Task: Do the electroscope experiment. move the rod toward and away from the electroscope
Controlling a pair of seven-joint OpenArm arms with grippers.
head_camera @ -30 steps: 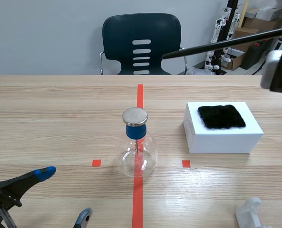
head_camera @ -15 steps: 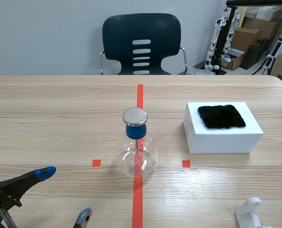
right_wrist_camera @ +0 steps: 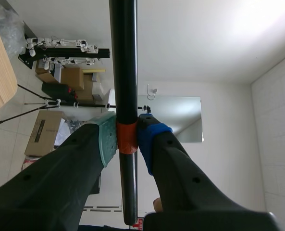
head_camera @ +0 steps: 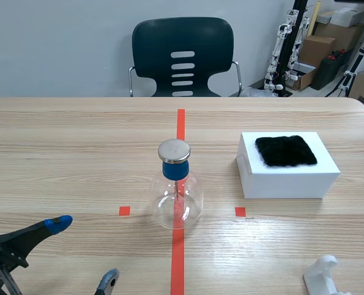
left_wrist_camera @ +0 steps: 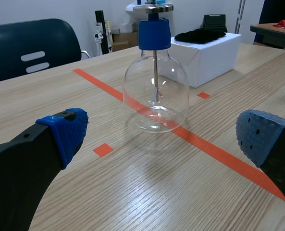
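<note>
**Rod clamped in the right gripper, left gripper wide open near the electroscope**

The electroscope (head_camera: pixel 177 190), a clear glass flask with a blue stopper and a flat metal disc on top, stands upright on the red tape line on the table (head_camera: pixel 59 147). A thin metal stem hangs inside it.

The right gripper (right_wrist_camera: pixel 127 137) is closed on the rod (right_wrist_camera: pixel 124 67), a long black stick. Its pads (right_wrist_camera: pixel 107 139) press on either side of the rod's orange band. The rod runs on ahead of the fingers and back between them, seen against a wall and ceiling. Where it stands relative to the electroscope cannot be told.

The left gripper (head_camera: pixel 83 251) sits low on the robot's side of the electroscope, to its left. Its fingers are spread wide with nothing between them, and the flask stands ahead of them, apart.

To the right of the electroscope rests a white box (head_camera: pixel 286 179) with a black cloth (head_camera: pixel 286 150) on top. Beyond the electroscope, past the table, stands a dark chair (head_camera: pixel 182 55).
</note>
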